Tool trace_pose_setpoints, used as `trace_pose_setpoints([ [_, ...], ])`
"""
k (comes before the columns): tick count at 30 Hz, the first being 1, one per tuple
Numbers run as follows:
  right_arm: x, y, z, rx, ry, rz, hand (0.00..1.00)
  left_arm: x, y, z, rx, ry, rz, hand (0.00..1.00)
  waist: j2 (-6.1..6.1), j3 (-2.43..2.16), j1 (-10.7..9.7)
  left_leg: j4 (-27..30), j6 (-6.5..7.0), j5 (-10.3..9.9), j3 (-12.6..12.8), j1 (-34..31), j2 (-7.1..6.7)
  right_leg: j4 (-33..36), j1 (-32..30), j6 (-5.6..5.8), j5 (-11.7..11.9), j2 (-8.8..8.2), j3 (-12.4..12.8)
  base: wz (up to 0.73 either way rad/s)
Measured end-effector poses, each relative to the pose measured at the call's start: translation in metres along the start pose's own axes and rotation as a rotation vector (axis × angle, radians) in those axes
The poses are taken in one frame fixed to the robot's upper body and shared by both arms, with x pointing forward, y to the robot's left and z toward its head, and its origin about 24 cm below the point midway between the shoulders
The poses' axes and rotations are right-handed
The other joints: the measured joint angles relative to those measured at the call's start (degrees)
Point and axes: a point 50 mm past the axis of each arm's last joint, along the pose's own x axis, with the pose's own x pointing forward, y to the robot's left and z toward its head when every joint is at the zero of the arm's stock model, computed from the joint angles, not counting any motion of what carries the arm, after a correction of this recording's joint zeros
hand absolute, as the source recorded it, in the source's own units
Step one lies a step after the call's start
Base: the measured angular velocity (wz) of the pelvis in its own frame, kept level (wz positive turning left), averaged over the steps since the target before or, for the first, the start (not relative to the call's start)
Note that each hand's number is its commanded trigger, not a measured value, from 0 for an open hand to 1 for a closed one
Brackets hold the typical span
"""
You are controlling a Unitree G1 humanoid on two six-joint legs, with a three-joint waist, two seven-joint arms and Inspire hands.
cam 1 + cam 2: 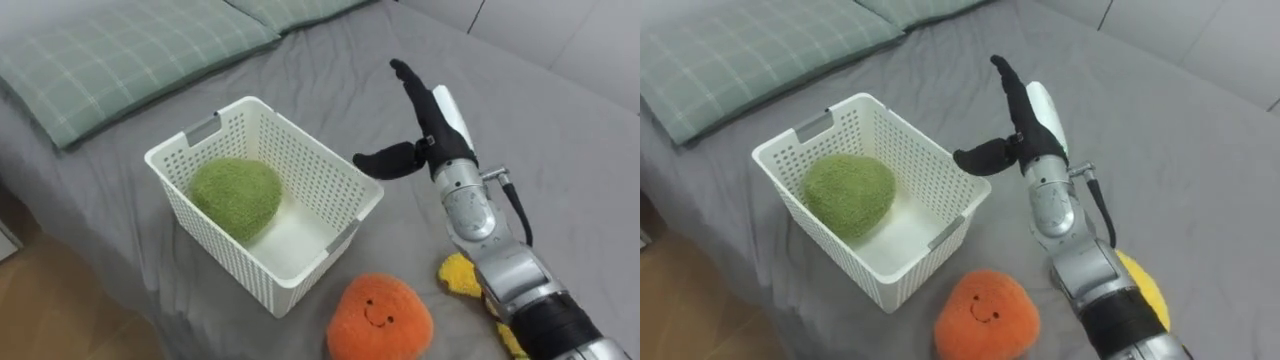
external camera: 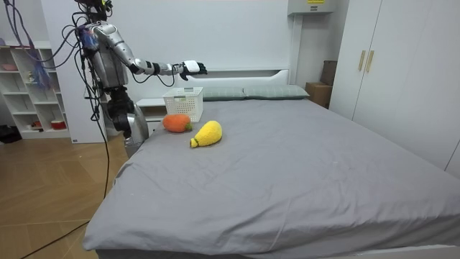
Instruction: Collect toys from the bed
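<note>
The robot stands beside the bed [image 1: 570,140], near its head end, and its right arm reaches out over the grey cover. The right hand [image 1: 432,135] hangs in the air just beside the right corner of the white basket [image 1: 300,150]. It is spread wide: the fingers are straight and point away from the robot, the thumb sticks out sideways toward the basket's rim, and the hand holds nothing. Whether the thumb touches the rim, I cannot tell.

The basket stands on the bed close to the edge where the robot is. Inside it lies a green plush toy [image 1: 237,197] – it leans against the basket's left wall, and the white bottom is bare on the other side of it. An orange plush toy [image 1: 380,318] with a small smiling face lies on the cover just in front of the basket, on the robot's side, outside of it. A yellow plush toy [image 1: 460,275] lies also on the cover, to the right of the orange one, and the forearm covers it partly in the eye views. In the room view the yellow toy is a little apart from the orange one, more toward the middle of the bed.

A green checked pillow [image 1: 110,50] lies beyond the basket, at the head of the bed.
</note>
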Motion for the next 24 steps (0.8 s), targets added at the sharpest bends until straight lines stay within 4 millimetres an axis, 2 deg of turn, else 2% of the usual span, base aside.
trace_pose_setpoints([
  [1, -0.002, -0.004, -0.002, 0.015, 0.006, -0.017, 0.00, -0.001, -0.002, -0.001, -0.002, 0.001, -0.006, 0.00, 0.07, -0.01, -0.5, 0.0, 0.03, -0.2, 1.0, 0.3, 0.34, 0.0, -0.2, -0.04, 0.3, 0.15, 1.0, -0.49],
  [3, -0.006, -0.007, -0.003, 0.028, 0.004, -0.030, 0.00, -0.003, -0.006, -0.003, 0.011, 0.003, -0.018, 0.00, 1.05, 0.10, -1.2, 0.1, 0.06, -0.7, 2.5, 0.9, 0.90, -0.1, -0.2, -0.09, 0.7, 0.48, 2.7, -0.54],
  [5, -0.011, -0.010, -0.007, 0.025, 0.008, -0.037, 0.00, -0.004, -0.010, -0.004, 0.016, 0.001, -0.028, 0.00, 1.65, -0.62, -3.2, 0.0, 0.19, -1.1, 4.4, 1.4, 1.28, 0.1, -0.5, -0.08, 0.8, 0.62, 4.5, -0.40],
  [6, -0.011, -0.010, -0.007, 0.026, 0.007, -0.040, 0.00, -0.004, -0.010, -0.003, 0.015, 0.001, -0.028, 0.00, 1.90, -0.63, -3.4, -0.1, 0.17, -1.2, 5.0, 1.7, 1.45, 0.1, -0.6, -0.05, 0.9, 0.64, 4.8, -0.48],
  [8, -0.012, -0.016, -0.009, 0.030, 0.013, -0.060, 0.00, -0.004, -0.009, -0.003, 0.014, -0.006, -0.014, 0.00, 2.44, -0.62, -5.4, -0.8, 0.11, -1.3, 6.3, 2.5, 1.74, 0.1, -0.5, -0.10, 1.1, 0.90, 6.4, -0.41],
  [11, -0.012, -0.027, -0.010, 0.021, 0.013, -0.095, 0.00, -0.004, -0.009, -0.001, 0.008, -0.014, -0.011, 0.00, 2.68, -0.71, -8.0, -1.2, 0.11, -1.3, 7.3, 3.3, 1.79, 0.1, -0.3, -0.10, 1.1, 0.94, 7.1, -0.17],
  [14, -0.012, -0.033, -0.012, 0.008, 0.016, -0.109, 0.00, -0.004, -0.009, 0.000, -0.010, -0.016, -0.015, 0.00, 2.72, -0.67, -9.6, -1.4, 0.11, -1.5, 8.0, 3.9, 1.89, 0.1, -0.2, -0.10, 1.1, 1.00, 7.6, -0.16],
  [21, -0.016, -0.037, -0.019, -0.016, 0.040, -0.127, 0.00, -0.004, -0.009, -0.001, -0.008, -0.014, -0.018, 0.00, 2.66, -0.64, -11.0, -1.4, 0.17, -2.0, 9.2, 3.9, 2.18, 0.0, -1.1, -0.08, 1.2, 1.06, 7.8, -0.09],
  [24, -0.024, -0.035, -0.030, -0.019, 0.081, -0.121, 0.00, -0.004, -0.009, -0.002, -0.007, -0.013, -0.010, 0.00, 2.36, -0.55, -11.0, -1.5, 0.14, -2.0, 9.3, 3.9, 2.23, 0.0, -1.2, -0.08, 1.2, 1.14, 7.8, -0.01],
])
